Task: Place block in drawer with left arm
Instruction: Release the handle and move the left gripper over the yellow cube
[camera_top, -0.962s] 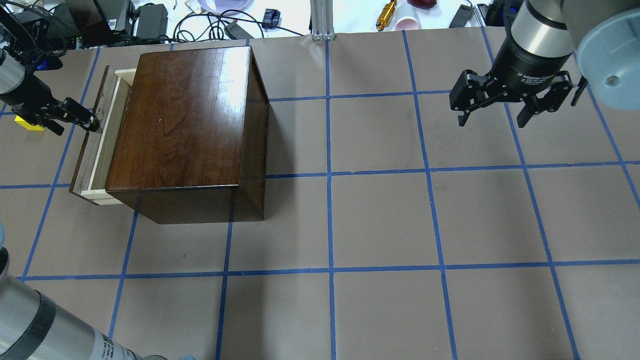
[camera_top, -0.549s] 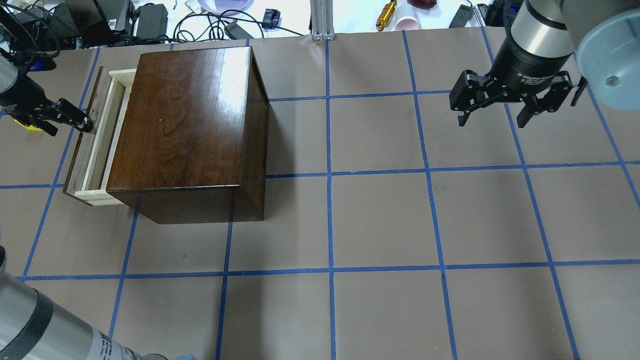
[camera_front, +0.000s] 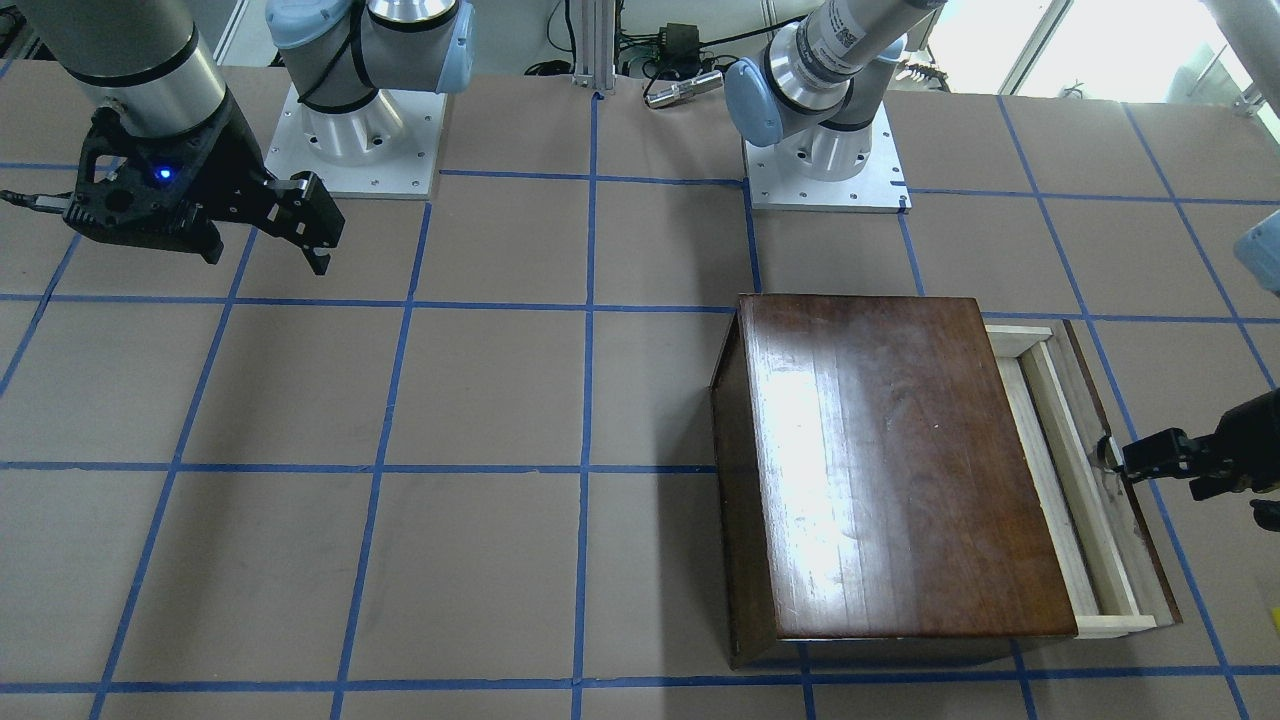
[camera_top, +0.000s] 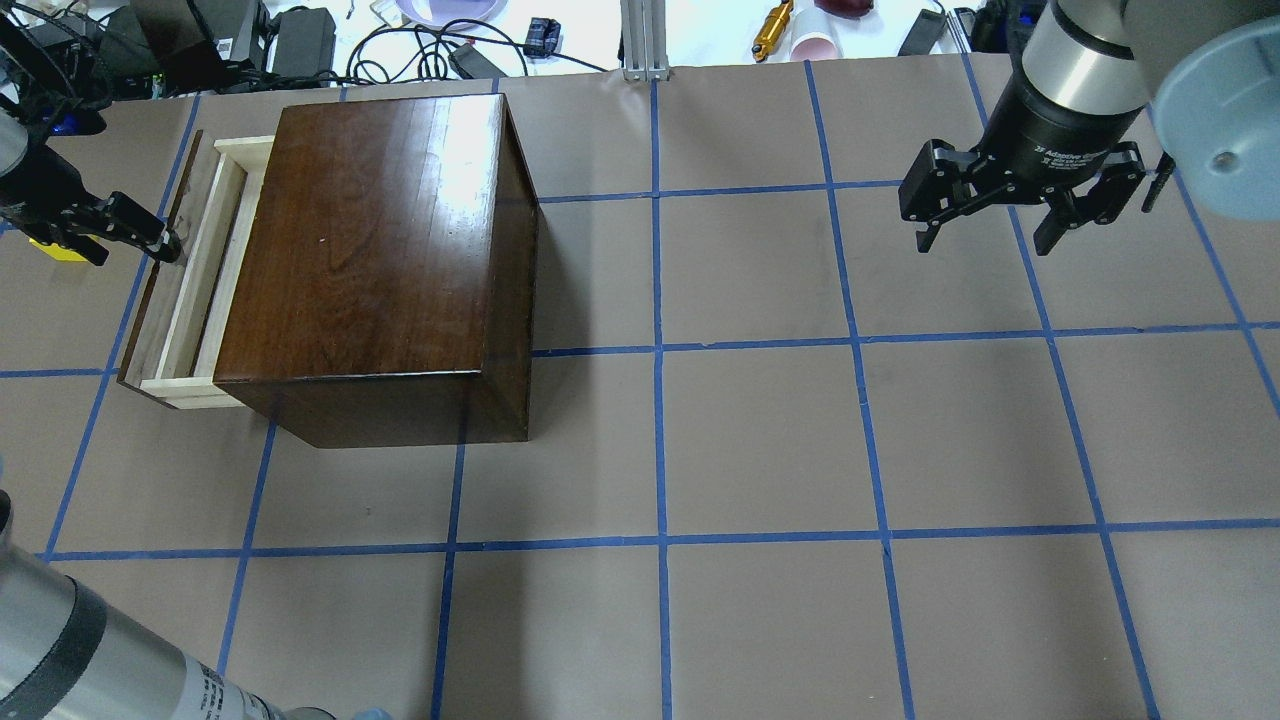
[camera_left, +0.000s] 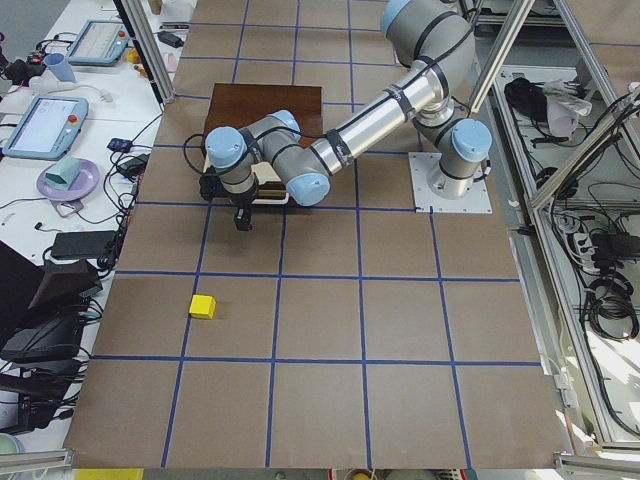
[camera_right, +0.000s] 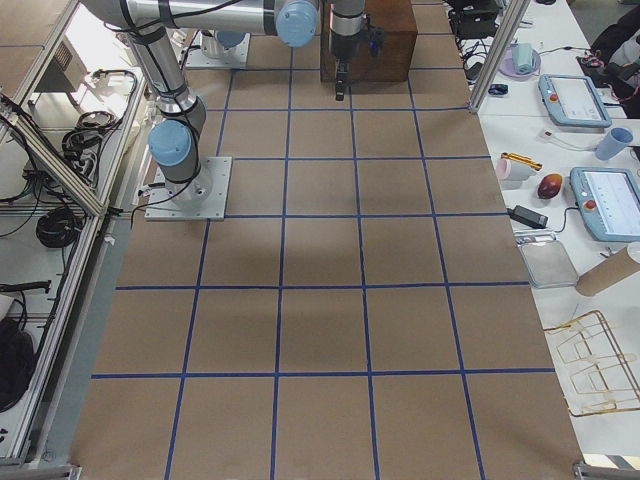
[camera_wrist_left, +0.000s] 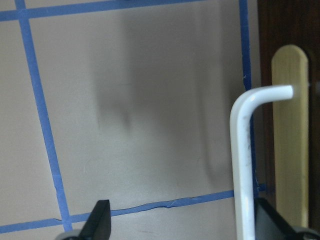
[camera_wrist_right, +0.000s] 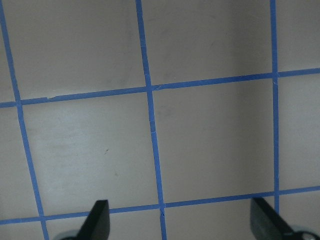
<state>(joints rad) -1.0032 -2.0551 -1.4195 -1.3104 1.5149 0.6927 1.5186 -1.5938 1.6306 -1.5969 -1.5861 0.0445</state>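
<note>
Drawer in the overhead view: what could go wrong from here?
1. The left gripper has its jaws wide open, and the pull is only hooked near one side of them, not clamped, so it may slip off.
2. The drawer shows only a narrow slot beyond the box. The block, not yet picked up, might catch on the rim when dropped in.

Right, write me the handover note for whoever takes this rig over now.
Left gripper: open, with the drawer's metal pull just inside one finger.
Right gripper: open, empty, over bare table, far from the box.
Block: on the table, out past the drawer front, not gripped.
Done: drawer partly pulled out.
Left: let go of the pull, pick the block, place it in the drawer.
</note>
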